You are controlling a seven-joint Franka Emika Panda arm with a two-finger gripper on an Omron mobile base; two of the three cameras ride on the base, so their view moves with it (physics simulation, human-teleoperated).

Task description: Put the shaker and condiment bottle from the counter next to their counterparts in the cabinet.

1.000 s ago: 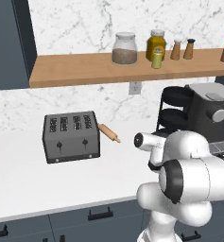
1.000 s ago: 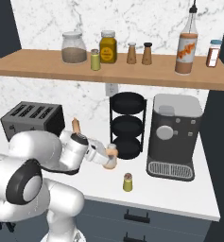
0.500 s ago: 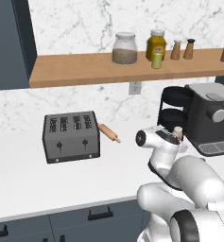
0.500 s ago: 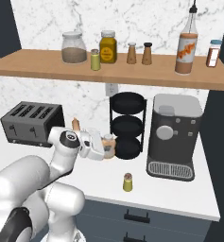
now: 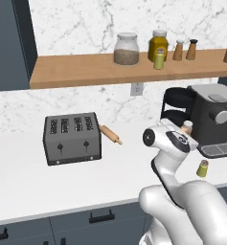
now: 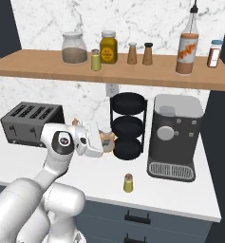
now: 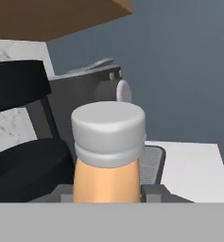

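Observation:
My gripper (image 6: 104,140) is shut on the condiment bottle (image 6: 106,133), a peach-tan bottle with a pale grey cap (image 7: 108,126). It hangs above the counter, in front of the black rack. In the left base view the bottle's cap (image 5: 187,127) peeks out behind my wrist. The yellow-green shaker (image 6: 128,182) stands alone on the counter, in front of the coffee machine, also seen as the shaker (image 5: 202,168). Up on the cabinet shelf (image 6: 42,69) stand the matching shaker (image 6: 96,60) and the reddish-brown bottle (image 6: 187,46).
A toaster (image 5: 72,138) and a rolling pin (image 5: 110,134) lie to the left. The black tiered rack (image 6: 128,126) and the coffee machine (image 6: 173,137) stand close behind the gripper. Glass jars (image 6: 73,47), two brown shakers (image 6: 140,53) and a small jar (image 6: 214,53) crowd the shelf.
The arm has unfolded and risen. The held bottle has come up a little off the counter and stayed in front of the rack. The shaker on the counter has not moved.

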